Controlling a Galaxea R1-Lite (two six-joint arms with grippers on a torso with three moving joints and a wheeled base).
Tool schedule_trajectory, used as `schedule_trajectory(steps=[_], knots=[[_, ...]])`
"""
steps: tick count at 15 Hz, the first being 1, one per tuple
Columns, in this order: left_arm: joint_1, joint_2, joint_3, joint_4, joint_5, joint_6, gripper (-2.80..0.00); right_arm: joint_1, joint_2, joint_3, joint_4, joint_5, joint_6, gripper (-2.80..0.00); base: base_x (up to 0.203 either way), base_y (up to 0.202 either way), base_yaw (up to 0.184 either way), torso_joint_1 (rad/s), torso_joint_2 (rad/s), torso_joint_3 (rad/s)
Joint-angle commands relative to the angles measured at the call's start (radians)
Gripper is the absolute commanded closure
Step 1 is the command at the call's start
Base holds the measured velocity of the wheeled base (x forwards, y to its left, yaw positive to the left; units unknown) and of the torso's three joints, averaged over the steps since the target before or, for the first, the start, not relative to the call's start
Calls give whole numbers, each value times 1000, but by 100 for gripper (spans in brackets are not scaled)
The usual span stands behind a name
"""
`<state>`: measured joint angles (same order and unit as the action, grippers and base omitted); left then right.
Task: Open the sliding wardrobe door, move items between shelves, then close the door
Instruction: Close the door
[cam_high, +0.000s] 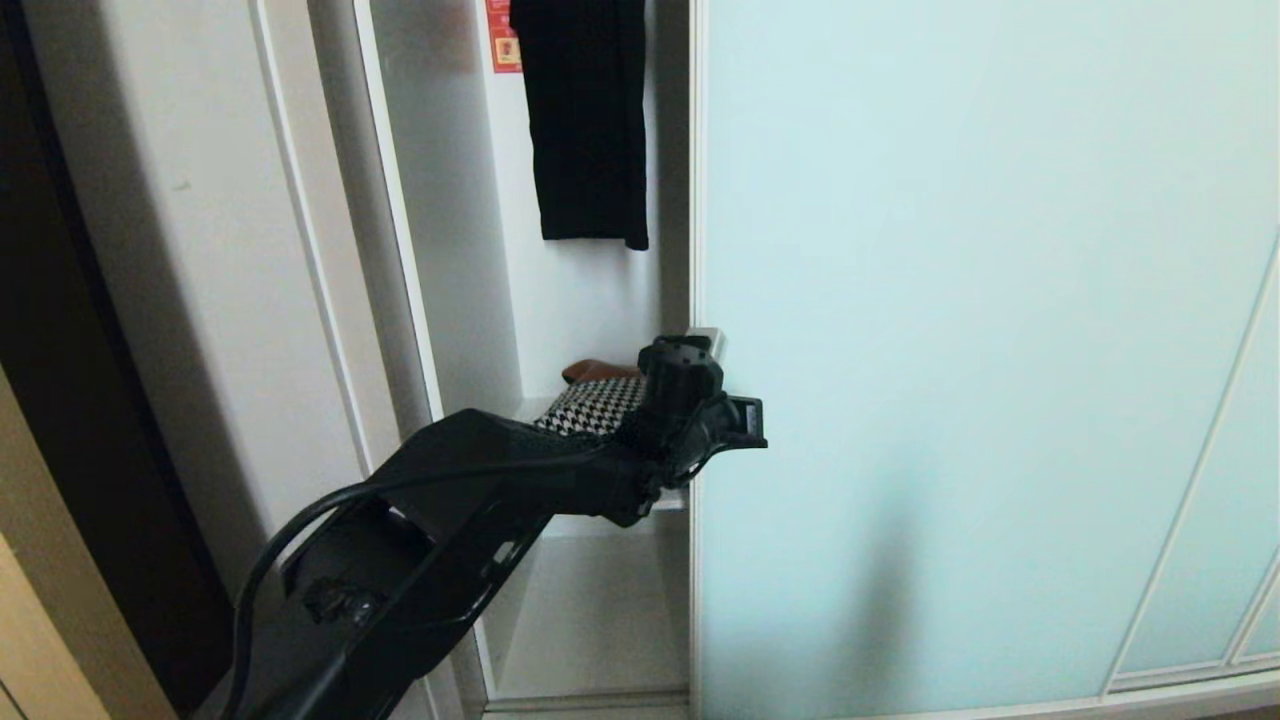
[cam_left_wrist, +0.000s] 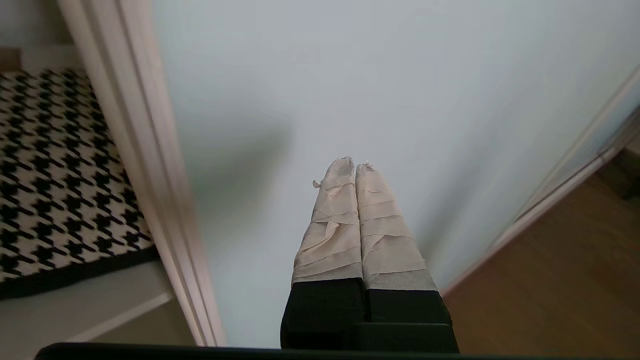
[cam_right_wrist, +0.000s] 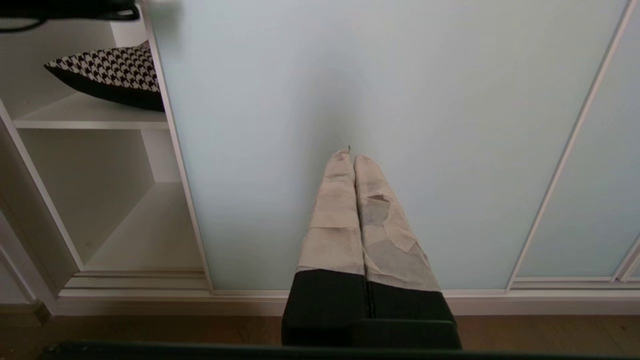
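The sliding wardrobe door (cam_high: 950, 350) of frosted aqua glass stands partly open, its slim frame edge just right of centre. My left gripper (cam_high: 706, 340) is shut and empty, its taped fingers (cam_left_wrist: 340, 220) pointing at the door glass (cam_left_wrist: 400, 90) just beside that frame edge. The houndstooth cushion (cam_high: 595, 405) in front of a tan-orange item lies on the upper white shelf (cam_high: 610, 520), left of the gripper (cam_left_wrist: 355, 167). From the left wrist, the cushion (cam_left_wrist: 55, 175) shows beyond the frame. My right gripper (cam_right_wrist: 351, 156) is shut and empty, low before the door (cam_right_wrist: 350, 75).
A long black garment (cam_high: 585, 120) hangs in the open compartment above the cushion. A lower white shelf (cam_right_wrist: 150, 235) lies beneath the cushion's shelf (cam_right_wrist: 85, 117). The white side panel (cam_high: 200, 250) bounds the opening on the left. Wooden floor (cam_right_wrist: 150, 330) runs along the track.
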<state>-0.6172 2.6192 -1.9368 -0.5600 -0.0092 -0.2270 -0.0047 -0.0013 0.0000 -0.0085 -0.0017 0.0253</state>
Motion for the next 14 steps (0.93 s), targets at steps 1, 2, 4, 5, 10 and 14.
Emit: schedule_trajectory(steps=[1,2,4,5,10,14], knots=[[4,26,-2,-8,-1,-2,0,0,0,0,-1,0,0,0,0,0,0,0,0,0],[7,29,-2,-8,-2,-2,0,0,0,0,-1,0,-1,0,0,0,0,0,0,0],[17,30,-2,-8,-10,-1,0,0,1,0,-1,0,-1,0,0,0,0,0,0,0],[25,31,-2,-8,-21,-2,0,0,0,0,0,0,0,0,0,0,0,0,0,0],[59,39,-2,-8,-20,0,0,0,0,1,-1,0,-1,0,0,0,0,0,0,0],[85,45,-2,-8,-20,4,0,0,0,0,-1,0,-1,0,0,0,0,0,0,0]])
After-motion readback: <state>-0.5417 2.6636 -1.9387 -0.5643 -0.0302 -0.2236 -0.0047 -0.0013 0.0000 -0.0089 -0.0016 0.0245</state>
